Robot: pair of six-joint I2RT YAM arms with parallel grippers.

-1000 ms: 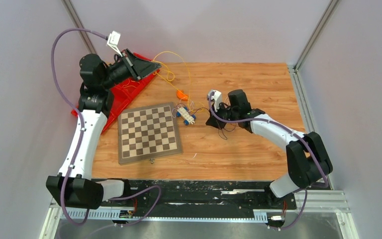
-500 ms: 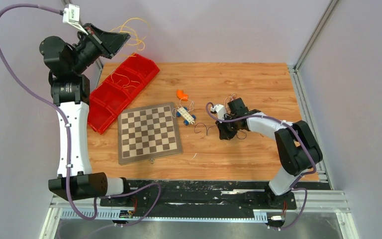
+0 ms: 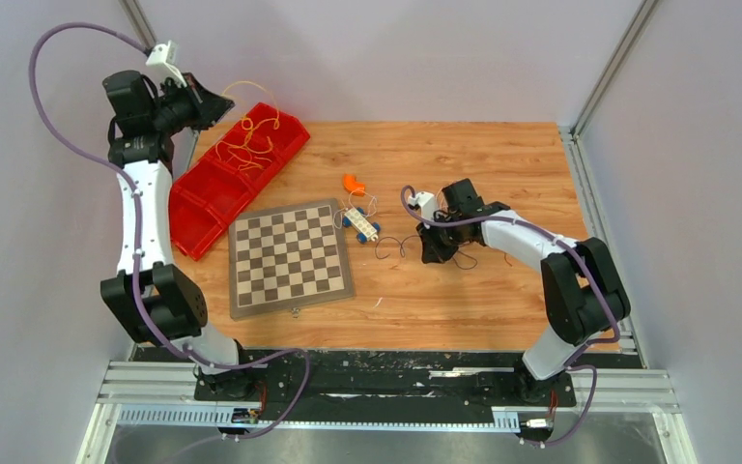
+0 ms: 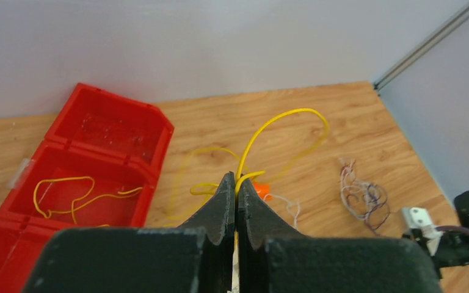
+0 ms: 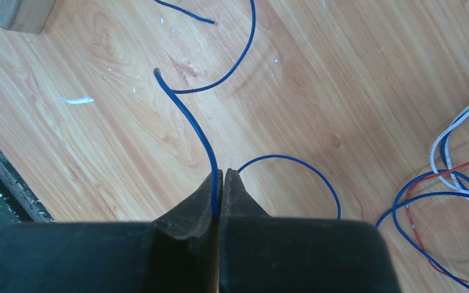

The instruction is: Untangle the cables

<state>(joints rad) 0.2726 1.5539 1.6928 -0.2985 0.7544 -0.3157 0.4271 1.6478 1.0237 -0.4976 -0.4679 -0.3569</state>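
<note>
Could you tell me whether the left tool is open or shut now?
Shut. On the left tool, the fingers meet, pinching the yellow cable that loops out from their tips.

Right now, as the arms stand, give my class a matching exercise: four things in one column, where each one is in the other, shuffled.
1. thin yellow wire
2. thin blue wire
3. red plastic compartment tray
4. chequered wooden board

A. pinched in the shut right gripper
B. far left, loose yellow strands inside
C. lying flat beside the tray's near side
D. pinched in the shut left gripper

Pairs: 1-D, 2-A, 3-B, 4-C.
</note>
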